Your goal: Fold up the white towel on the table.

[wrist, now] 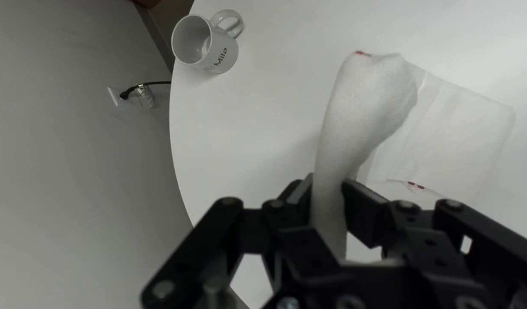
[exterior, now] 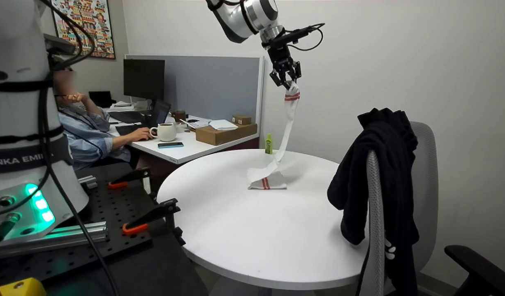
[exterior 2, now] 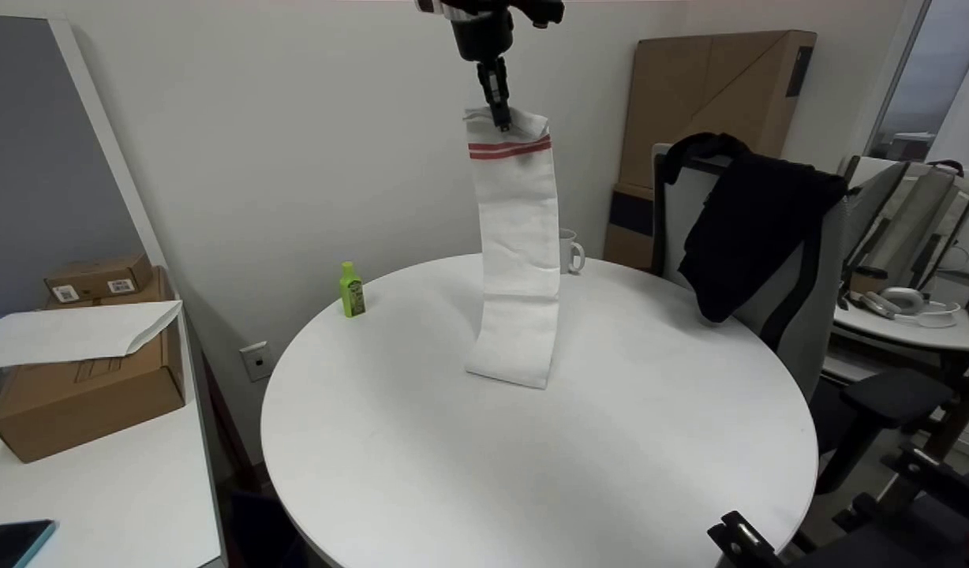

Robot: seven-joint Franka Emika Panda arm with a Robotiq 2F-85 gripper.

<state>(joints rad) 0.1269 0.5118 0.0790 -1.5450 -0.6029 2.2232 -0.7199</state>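
On the table [exterior 2: 421, 457] we see an upright white mug [wrist: 225, 50], pale inside, and a green bottle [exterior 2: 352, 292] (we cannot tell its contents). The gripper [wrist: 328, 195] pinches the white towel [exterior 2: 519, 237] by its raised end, fingers parted only by cloth; the lower end rests on the table.

The robot's base [exterior: 18, 158] reads "ANKA EMI", partly hidden, the white mug [wrist: 216, 50] "Mila" beside blurred marks, and the labels [exterior 2: 121, 285] on the small box [exterior 2: 98, 276] and green bottle [exterior 2: 351, 290] are too small to read.
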